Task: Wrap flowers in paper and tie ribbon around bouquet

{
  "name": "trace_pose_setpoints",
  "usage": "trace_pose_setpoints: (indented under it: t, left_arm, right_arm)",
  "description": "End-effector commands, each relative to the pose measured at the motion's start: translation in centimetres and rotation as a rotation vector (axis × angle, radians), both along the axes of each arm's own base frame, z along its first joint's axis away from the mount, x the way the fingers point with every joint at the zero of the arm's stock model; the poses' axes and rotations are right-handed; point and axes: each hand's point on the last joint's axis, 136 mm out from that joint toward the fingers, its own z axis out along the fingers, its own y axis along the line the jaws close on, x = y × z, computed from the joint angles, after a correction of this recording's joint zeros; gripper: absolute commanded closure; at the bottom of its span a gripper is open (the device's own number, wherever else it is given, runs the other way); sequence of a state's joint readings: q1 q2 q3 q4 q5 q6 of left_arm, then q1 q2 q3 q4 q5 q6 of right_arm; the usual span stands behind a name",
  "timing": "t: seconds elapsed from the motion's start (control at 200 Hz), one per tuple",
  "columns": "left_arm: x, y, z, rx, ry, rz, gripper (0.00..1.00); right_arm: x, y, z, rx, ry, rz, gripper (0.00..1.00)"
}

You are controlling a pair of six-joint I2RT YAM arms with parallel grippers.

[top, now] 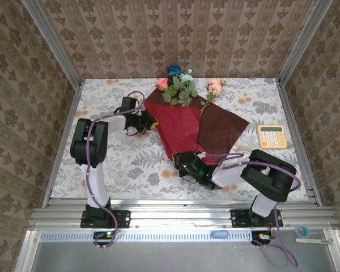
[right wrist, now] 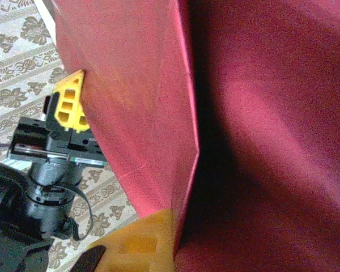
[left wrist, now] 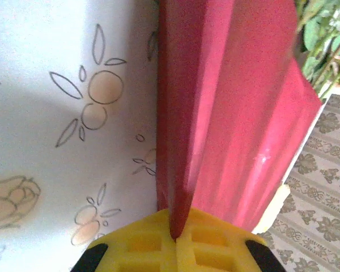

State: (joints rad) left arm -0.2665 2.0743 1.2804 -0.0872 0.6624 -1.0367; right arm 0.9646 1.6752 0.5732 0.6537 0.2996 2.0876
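The dark red paper (top: 184, 127) lies in the middle of the table, its left part lifted and folded over. The flowers (top: 178, 86) stick out past its far edge, and one pink flower (top: 214, 88) lies apart on the flat right part. My left gripper (top: 150, 122) is shut on the paper's left fold; in the left wrist view its yellow fingers (left wrist: 141, 243) pinch the paper (left wrist: 232, 113), with green leaves (left wrist: 323, 39) beyond. At the near corner my right gripper (top: 185, 162) is shut on the paper (right wrist: 260, 141), one yellow finger (right wrist: 141, 243) showing. The ribbon is out of view.
A yellow calculator (top: 271, 136) lies at the right of the flower-printed tablecloth (top: 119, 158). Patterned walls close in the table on three sides. My left gripper (right wrist: 69, 105) shows behind the raised paper in the right wrist view.
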Motion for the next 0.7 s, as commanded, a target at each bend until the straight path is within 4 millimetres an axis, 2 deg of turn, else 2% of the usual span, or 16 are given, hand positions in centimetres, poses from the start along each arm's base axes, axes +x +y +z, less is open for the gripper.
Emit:
trace_pose_setpoints:
  t: [0.0, 0.035, 0.165, 0.255, 0.475, 0.5, 0.55, 0.56, 0.625, 0.645, 0.665, 0.695]
  left_arm:
    - [3.5, 2.1, 0.9, 0.044, -0.091, 0.037, 0.83]
    - [3.8, 2.3, 0.8, 0.044, -0.088, 0.038, 0.81]
    - [5.2, 3.2, 0.4, 0.049, -0.088, 0.057, 0.81]
    - [6.3, 3.6, 0.4, 0.034, -0.098, 0.064, 1.00]
    - [7.6, 3.6, 1.0, 0.035, -0.113, 0.060, 1.00]
    - [7.5, 3.7, 1.2, 0.036, -0.112, 0.059, 0.93]
    - [7.2, 4.1, 1.7, 0.049, -0.113, 0.064, 0.71]
    - [7.1, 4.2, 1.9, 0.054, -0.116, 0.069, 0.69]
    - [6.4, 5.0, 3.2, 0.074, -0.122, 0.096, 0.66]
    - [6.0, 5.2, 3.6, 0.081, -0.119, 0.106, 0.66]
    - [5.4, 5.5, 4.0, 0.093, -0.110, 0.117, 0.66]
    - [4.5, 5.8, 4.5, 0.110, -0.099, 0.130, 0.66]
  right_arm:
    - [-1.1, -0.2, -1.6, 0.137, 0.178, -0.114, 1.00]
    - [-1.1, -0.2, -1.6, 0.136, 0.178, -0.114, 1.00]
    - [-1.1, -0.2, -1.5, 0.133, 0.180, -0.110, 1.00]
    - [-1.1, -0.2, -1.7, 0.126, 0.185, -0.108, 1.00]
    - [-1.4, -0.1, -1.9, 0.113, 0.204, -0.098, 1.00]
    - [-1.6, 0.0, -2.0, 0.107, 0.212, -0.092, 1.00]
    - [-2.1, 0.1, -2.1, 0.094, 0.242, -0.070, 0.83]
    - [-2.2, 0.1, -2.2, 0.091, 0.251, -0.066, 0.78]
    - [-3.8, -0.4, -2.7, 0.017, 0.336, -0.023, 0.55]
    - [-4.4, -0.7, -2.6, -0.019, 0.361, -0.007, 0.40]
    - [-4.9, -1.2, -2.6, -0.058, 0.386, 0.009, 0.34]
    - [-5.6, -2.1, -2.0, -0.124, 0.411, 0.033, 0.32]
